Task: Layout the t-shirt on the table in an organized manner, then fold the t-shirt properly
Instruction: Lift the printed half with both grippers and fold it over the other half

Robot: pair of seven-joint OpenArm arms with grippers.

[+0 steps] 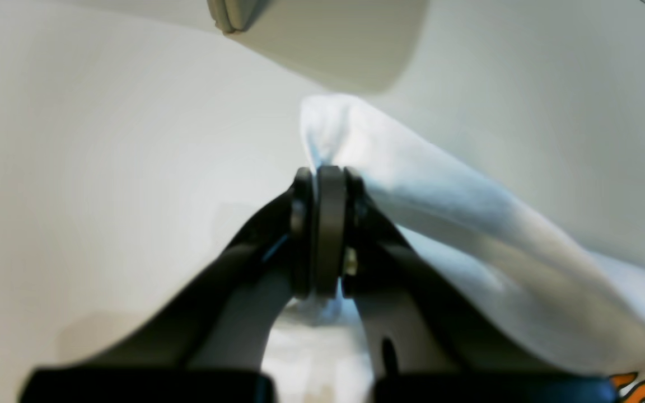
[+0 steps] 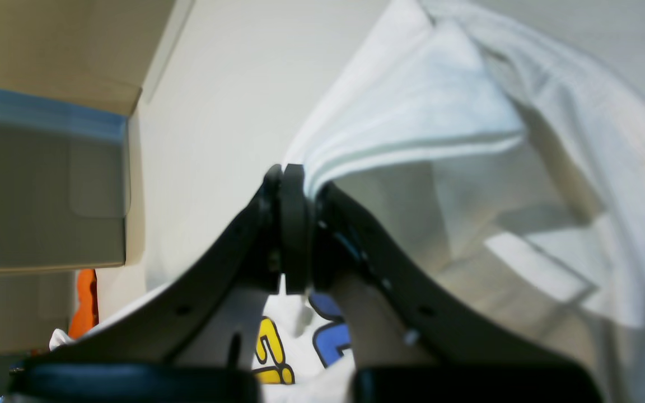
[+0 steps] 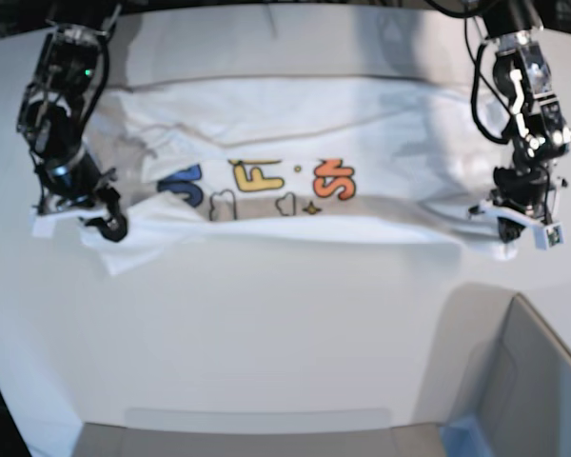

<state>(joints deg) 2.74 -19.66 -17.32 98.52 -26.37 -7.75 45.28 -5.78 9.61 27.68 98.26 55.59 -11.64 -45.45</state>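
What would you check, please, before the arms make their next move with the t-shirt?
1. Left gripper shut on the t-shirt: ok, cloth is pinched between the jaws.
2. Right gripper shut on the t-shirt: ok, a folded edge sits in the jaws.
3. Shirt stretched between the two arms: ok, it spans the table from side to side.
4. Shirt flat: not ok, it is creased and bunched, with the letters partly folded in.
5. Grey box apart from the shirt: ok in the base view.
6. Grip on a single layer: cannot tell.
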